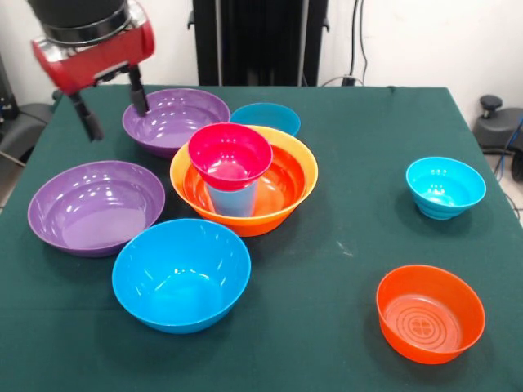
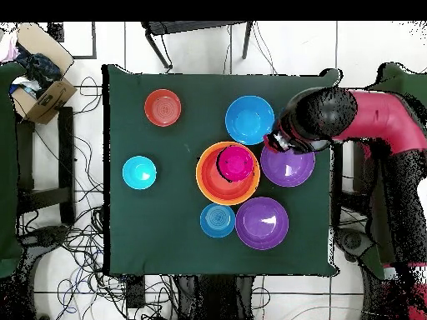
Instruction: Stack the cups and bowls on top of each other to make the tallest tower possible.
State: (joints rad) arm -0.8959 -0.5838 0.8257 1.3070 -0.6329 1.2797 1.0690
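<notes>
- The gripper point(image 1: 114, 104) hangs at the upper left of the front view; its jaws are open and hold nothing.
- One finger is over the rim of a purple bowl point(image 1: 176, 121).
- In the centre, the tower point(image 1: 243, 178): an orange bowl point(image 1: 288, 189), in it a light blue cup point(image 1: 232, 198), and on top a magenta bowl point(image 1: 230, 155).
- The other bowls stand apart on the green surface point(image 1: 351, 237).
</notes>
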